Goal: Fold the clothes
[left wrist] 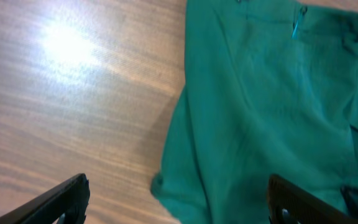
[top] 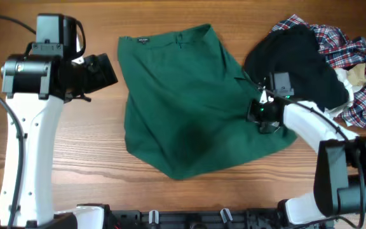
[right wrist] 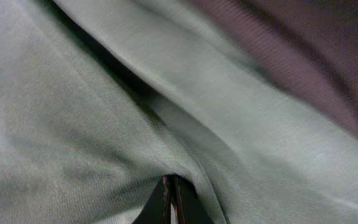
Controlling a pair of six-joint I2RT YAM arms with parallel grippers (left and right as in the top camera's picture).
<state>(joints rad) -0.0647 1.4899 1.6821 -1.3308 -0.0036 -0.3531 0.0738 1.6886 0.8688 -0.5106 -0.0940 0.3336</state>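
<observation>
- the green garment [top: 183, 102] lies in the middle of the wooden table [top: 170, 19], spread mostly flat, with its hemmed band edge at the far side and a small label [top: 143, 39] on that band.
- its outline is uneven: the top is fairly straight, the lower edge runs slanted to a blunt corner, and soft creases cross the middle. the cloth looks thin and limp.
- no neat fold shows yet, so the task looks to be at an early stage: one side is gripped, and the folds themselves are left to do.
- the right gripper [top: 262, 111] sits at the garment's right edge with its jaws pressed together. in the wrist view the cloth's creases run into the fingertips [right wrist: 173, 200], so it appears clamped on a pinch of green cloth.
- the left gripper [top: 100, 70] hangs over bare table just beside the garment's left edge, with its jaws wide apart and holding nothing.
- a black garment [top: 291, 60] lies to the right, touching the green one, with a plaid shirt [top: 361, 70] beyond it.
</observation>
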